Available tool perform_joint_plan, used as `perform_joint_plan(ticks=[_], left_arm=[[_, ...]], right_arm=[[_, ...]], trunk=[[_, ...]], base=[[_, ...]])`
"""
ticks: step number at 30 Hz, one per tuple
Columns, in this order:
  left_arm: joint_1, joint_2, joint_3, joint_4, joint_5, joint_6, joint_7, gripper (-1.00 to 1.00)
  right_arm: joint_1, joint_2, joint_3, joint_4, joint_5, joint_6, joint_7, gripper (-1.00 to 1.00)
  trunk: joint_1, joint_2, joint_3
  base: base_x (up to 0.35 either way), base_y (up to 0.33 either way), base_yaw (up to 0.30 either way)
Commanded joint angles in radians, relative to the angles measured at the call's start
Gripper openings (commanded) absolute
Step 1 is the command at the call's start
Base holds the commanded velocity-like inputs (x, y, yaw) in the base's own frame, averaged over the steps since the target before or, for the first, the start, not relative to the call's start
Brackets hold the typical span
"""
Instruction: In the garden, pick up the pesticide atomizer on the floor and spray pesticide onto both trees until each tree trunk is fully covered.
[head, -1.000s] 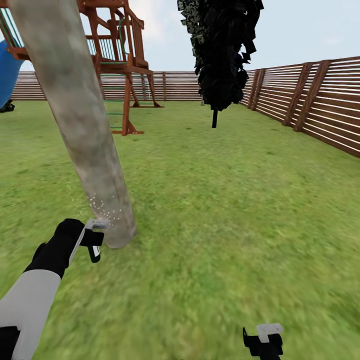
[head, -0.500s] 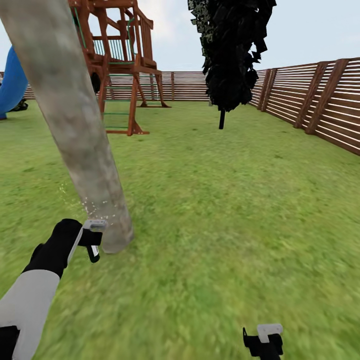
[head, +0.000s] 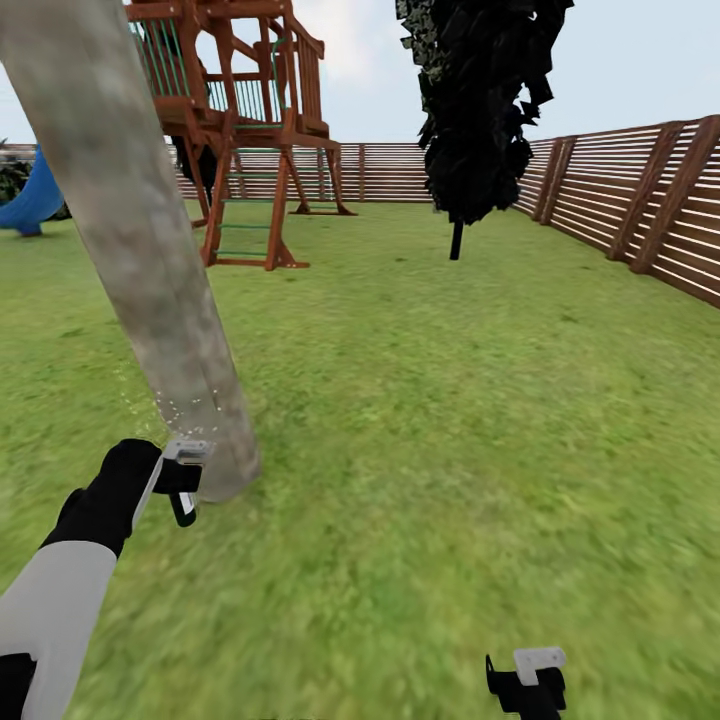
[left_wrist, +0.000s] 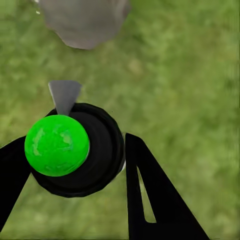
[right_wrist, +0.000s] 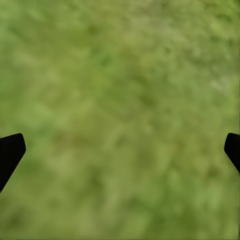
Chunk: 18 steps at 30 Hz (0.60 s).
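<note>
Your left hand (left_wrist: 75, 160) is clamped on the pesticide atomizer (left_wrist: 80, 150): in the left wrist view its two black fingers (left_wrist: 150, 195) stand on either side of the black body, which carries a bright green ball on top and a grey nozzle pointing toward the base of the tree trunk (left_wrist: 82, 20). In the head view the left hand (head: 180, 480) sits low at the left, just beside the foot of the trunk (head: 150, 250), with the atomizer's black-and-white body showing just below the gripper. Fine white droplets (head: 175, 410) hang in the air against the lower part of the trunk, just above the nozzle. The trunk is thick, mottled grey-brown and leans up toward the left. Your right hand (right_wrist: 120, 150) is spread wide apart over bare grass (right_wrist: 120, 100), holding nothing; in the head view it shows at the lower edge, right of centre (head: 527, 685), well apart from the trunk. Farther off on the lawn (head: 450, 400) stand a wooden play tower (head: 250, 120), a blue slide (head: 35, 195), a dark slim tree (head: 485, 100) and the slatted fence (head: 640, 200).
</note>
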Motion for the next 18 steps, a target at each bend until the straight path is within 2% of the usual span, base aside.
perform_joint_plan(ticks=[1, 2, 6, 12, 18], left_arm=[[0.002, 0.004, 0.002, 0.001, -0.008, 0.003, -0.009, -1.0], [0.005, 0.005, 0.005, 0.003, -0.008, 0.002, -0.006, -1.0], [0.019, 0.004, 0.01, 0.012, -0.002, -0.003, 0.071, -1.0], [0.022, -0.009, 0.016, 0.008, 0.004, -0.001, 0.079, -1.0], [0.022, -0.009, 0.018, 0.007, 0.003, -0.001, 0.079, -1.0]], right_arm=[[0.0, 0.0, -0.004, 0.001, 0.011, -0.001, -0.006, 1.0], [0.0, 0.0, -0.004, 0.001, 0.011, -0.001, -0.006, 1.0], [0.0, 0.0, -0.004, 0.001, 0.011, -0.001, -0.005, 1.0], [0.0, -0.001, -0.005, 0.001, 0.011, -0.001, -0.006, 1.0], [0.0, -0.002, -0.005, 0.001, 0.011, -0.001, -0.006, 1.0]], trunk=[[0.0, 0.0, -0.001], [0.0, 0.0, -0.001], [0.0, 0.0, -0.001], [0.0, 0.0, -0.001], [0.0, 0.0, -0.001]], base=[[0.0, -0.274, 0.276], [0.0, -0.274, 0.276], [0.0, -0.273, 0.217], [0.023, -0.273, 0.017], [0.165, -0.247, 0.0]])
